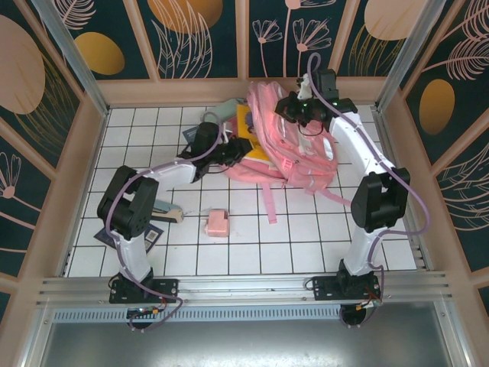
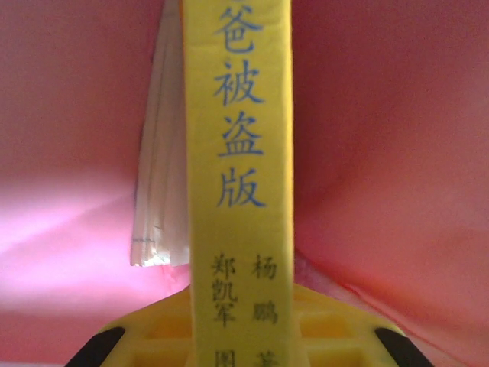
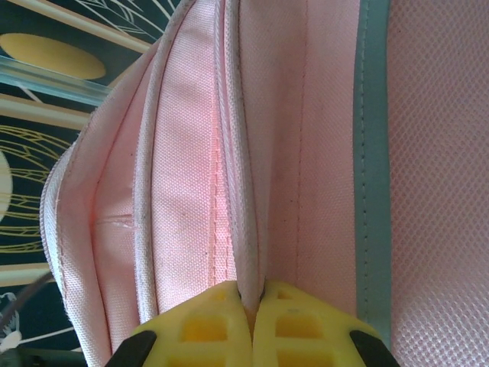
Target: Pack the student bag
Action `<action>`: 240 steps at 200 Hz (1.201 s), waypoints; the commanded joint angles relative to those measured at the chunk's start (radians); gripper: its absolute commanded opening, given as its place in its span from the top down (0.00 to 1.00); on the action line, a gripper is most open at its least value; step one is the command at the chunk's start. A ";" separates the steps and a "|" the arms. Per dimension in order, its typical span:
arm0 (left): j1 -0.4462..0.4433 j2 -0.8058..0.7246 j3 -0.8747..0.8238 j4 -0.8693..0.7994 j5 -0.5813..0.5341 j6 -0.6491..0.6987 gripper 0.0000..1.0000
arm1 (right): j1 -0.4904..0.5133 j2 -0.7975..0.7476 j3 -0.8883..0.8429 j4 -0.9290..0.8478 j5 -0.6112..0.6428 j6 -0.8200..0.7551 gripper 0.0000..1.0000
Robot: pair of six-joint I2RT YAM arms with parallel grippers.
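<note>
Student bag (image 1: 284, 153) edge pinched in right gripper (image 3: 250, 297); left gripper (image 2: 241, 332) clamps yellow book (image 2: 237, 153) inside.

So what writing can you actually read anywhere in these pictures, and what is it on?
"爸被盗版": blue, running down the spine of the yellow book; the top is cut off.
"郑凯军" and "杨鹏": smaller, lower on that spine; the characters beneath are cut off.
The dark flat card, near left: too small to read.
On the student bag: no text.

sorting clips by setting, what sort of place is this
Probably a robot cell: a white gridded table boxed in by floral panels, left arm and right arm bolted to an aluminium rail.
</note>
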State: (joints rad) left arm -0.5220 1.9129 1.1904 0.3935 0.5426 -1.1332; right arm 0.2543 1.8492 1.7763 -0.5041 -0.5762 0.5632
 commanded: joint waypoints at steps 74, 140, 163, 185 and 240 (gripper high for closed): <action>-0.119 0.261 0.345 -0.059 -0.149 0.051 1.00 | -0.038 -0.019 0.047 0.144 -0.172 -0.003 1.00; -0.126 0.233 0.366 -0.140 -0.230 0.119 1.00 | -0.048 -0.039 0.037 0.113 -0.152 -0.029 1.00; -0.116 0.188 0.355 -0.129 -0.224 0.131 1.00 | -0.064 -0.050 0.010 0.123 -0.160 -0.026 1.00; -0.116 0.216 0.392 -0.140 -0.176 0.145 1.00 | -0.067 -0.052 0.005 0.122 -0.168 -0.026 1.00; -0.154 0.387 0.513 -0.268 -0.110 0.197 1.00 | -0.067 -0.038 0.024 0.120 -0.182 -0.028 1.00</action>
State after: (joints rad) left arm -0.6441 2.2246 1.6260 0.1719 0.3916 -1.0088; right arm 0.1974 1.8492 1.7714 -0.4965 -0.7048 0.5568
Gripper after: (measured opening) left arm 0.172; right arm 0.066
